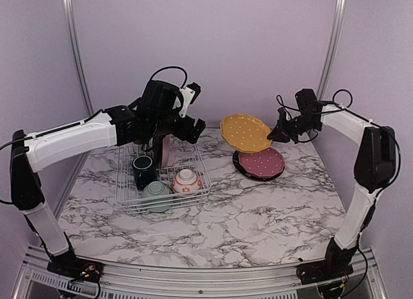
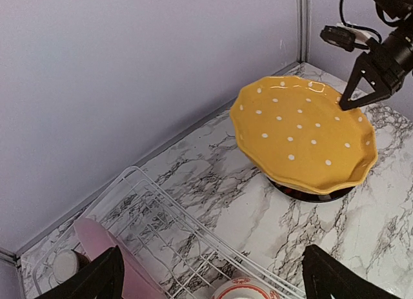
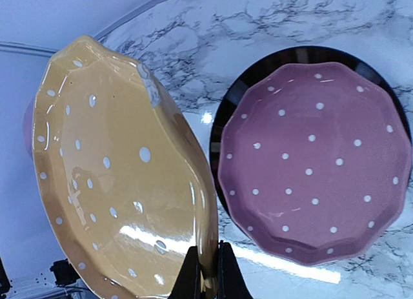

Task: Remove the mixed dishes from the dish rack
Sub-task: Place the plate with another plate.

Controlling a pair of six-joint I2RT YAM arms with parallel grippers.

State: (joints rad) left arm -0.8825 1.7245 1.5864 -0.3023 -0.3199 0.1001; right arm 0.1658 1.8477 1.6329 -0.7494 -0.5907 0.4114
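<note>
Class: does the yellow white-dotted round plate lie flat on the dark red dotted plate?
No: the right gripper pinches the yellow white-dotted round plate by its rim, steeply tilted.

Robot test cell, probably lab enclosure: plain lilac wall panels point(image 1: 213, 47) on three sides, aluminium corner posts point(image 1: 75, 53), marble-print tabletop point(image 1: 258, 228), left arm point(image 1: 71, 141) and right arm point(image 1: 376, 158) bolted at metal near-edge rail point(image 1: 193, 278).

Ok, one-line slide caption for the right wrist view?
Right end effector pinches the rim of the yellow dotted plate, tilted above the dark red dotted plate on the black plate.
</note>
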